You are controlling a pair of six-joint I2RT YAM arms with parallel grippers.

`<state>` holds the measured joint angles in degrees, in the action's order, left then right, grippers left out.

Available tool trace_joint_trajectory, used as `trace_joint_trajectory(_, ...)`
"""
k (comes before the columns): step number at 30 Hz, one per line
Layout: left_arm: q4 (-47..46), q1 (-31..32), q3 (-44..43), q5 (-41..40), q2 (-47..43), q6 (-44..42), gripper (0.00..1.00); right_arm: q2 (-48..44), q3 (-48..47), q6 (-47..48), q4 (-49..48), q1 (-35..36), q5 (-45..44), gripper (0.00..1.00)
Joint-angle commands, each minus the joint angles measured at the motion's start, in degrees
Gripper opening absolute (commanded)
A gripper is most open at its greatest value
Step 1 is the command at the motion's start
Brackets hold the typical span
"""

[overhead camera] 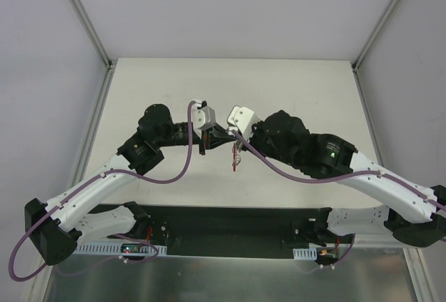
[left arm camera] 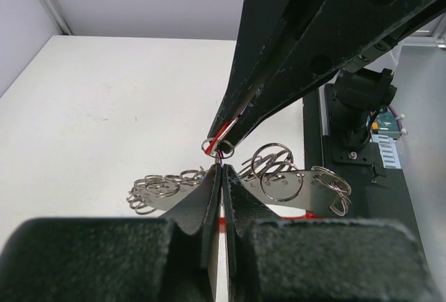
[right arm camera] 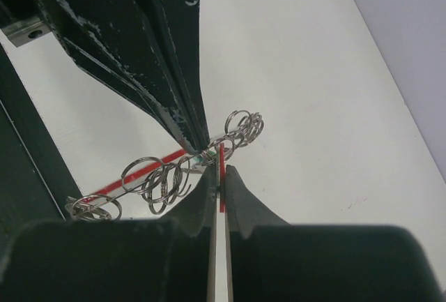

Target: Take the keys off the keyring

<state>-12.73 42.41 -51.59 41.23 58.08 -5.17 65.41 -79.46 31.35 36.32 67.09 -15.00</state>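
Note:
My two grippers meet tip to tip above the middle of the white table (overhead camera: 230, 86). My right gripper (right arm camera: 219, 169) is shut on a thin red piece seen edge-on, the red head of a key (right arm camera: 221, 157). My left gripper (left arm camera: 220, 169) is shut, its tips pinching the small silvery keyring (left arm camera: 206, 147) from below. In the left wrist view the right gripper (left arm camera: 224, 137) comes down from the upper right onto that ring. In the right wrist view the left gripper (right arm camera: 197, 141) reaches in from the upper left. In the top view the left gripper (overhead camera: 221, 141) and right gripper (overhead camera: 235, 143) touch, with a red band (overhead camera: 235, 161) hanging below.
A silvery flat strip (left arm camera: 317, 189) carrying several loose split rings hangs by the grippers, with the red band (right arm camera: 139, 173) along it. The black mounting plate (overhead camera: 223, 229) runs along the near edge. Grey walls and frame posts close in the table's back and sides.

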Motion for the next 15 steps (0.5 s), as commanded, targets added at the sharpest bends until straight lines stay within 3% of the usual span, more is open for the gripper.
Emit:
trace_joint_trajectory(1,-3.18,0.56,0.35,-0.10,-0.61,0.69,0.00,1.12,-3.94,-1.82,-1.51,1.02,-1.25,0.01)
trace_joint_trajectory(15,-4.06,0.57,0.79,-0.45,-0.69,1.57,0.00,3.85,-6.40,-4.72,0.51,1.99,-4.42,0.01)
